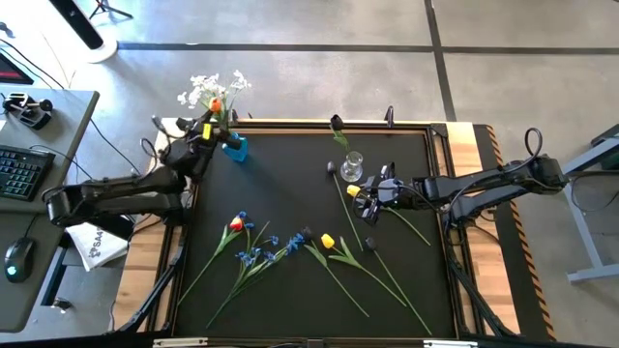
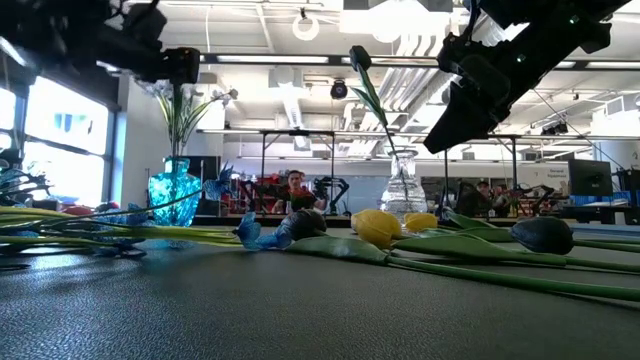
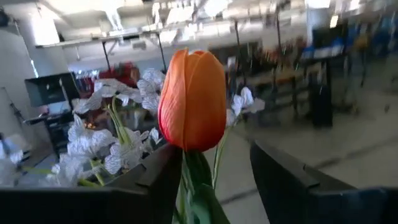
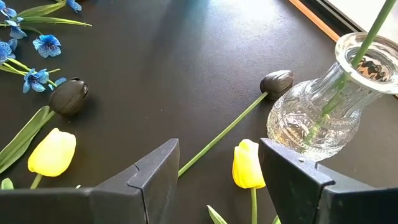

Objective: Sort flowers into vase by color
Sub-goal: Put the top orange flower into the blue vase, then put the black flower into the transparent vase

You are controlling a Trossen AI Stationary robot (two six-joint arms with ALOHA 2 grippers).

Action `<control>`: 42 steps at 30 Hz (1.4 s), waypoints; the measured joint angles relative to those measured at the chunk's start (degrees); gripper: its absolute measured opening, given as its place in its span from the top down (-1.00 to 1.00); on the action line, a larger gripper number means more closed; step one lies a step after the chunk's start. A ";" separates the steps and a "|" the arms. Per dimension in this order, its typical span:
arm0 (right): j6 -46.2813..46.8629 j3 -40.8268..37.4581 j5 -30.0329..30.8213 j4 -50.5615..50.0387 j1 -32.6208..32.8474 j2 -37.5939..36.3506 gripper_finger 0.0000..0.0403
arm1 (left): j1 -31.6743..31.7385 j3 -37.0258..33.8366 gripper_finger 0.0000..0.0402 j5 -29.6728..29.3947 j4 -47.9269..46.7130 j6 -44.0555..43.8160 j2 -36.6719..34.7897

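My left gripper is open at the table's far left, beside the blue vase of white sprays. An orange tulip stands upright between its fingers. My right gripper is open and hovers above a yellow tulip lying next to the clear vase, one finger on either side. That vase holds a dark tulip by its stem. Another dark tulip lies at the vase's foot. Blue sprays, a red tulip, a second yellow tulip and dark tulips lie mid-table. My left gripper stands open around the orange tulip's stem just below the bloom. The stem and a leaf lie close against one finger; whether they touch it, I cannot tell. The other finger is well apart from the stem.
The black mat has a raised black frame around it. Long green stems fan toward the near edge. Left of the table is a desk with a keyboard and mouse. People sit in the room beyond the far edge.
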 joint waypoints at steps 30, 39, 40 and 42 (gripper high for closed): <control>0.00 0.00 0.00 0.00 0.00 0.00 -0.07 | 8.19 39.14 0.11 5.26 -75.22 -26.67 1.45; 0.00 0.00 0.00 0.04 0.02 0.00 -0.07 | 4.25 44.75 0.11 10.56 -74.44 -23.24 1.42; 0.00 0.00 0.02 0.06 0.02 0.00 -0.07 | 3.06 44.75 0.11 12.16 -74.27 -23.20 1.46; 0.00 0.00 0.02 0.08 0.01 0.00 -0.07 | 0.11 44.75 0.11 14.14 -74.19 -23.24 1.99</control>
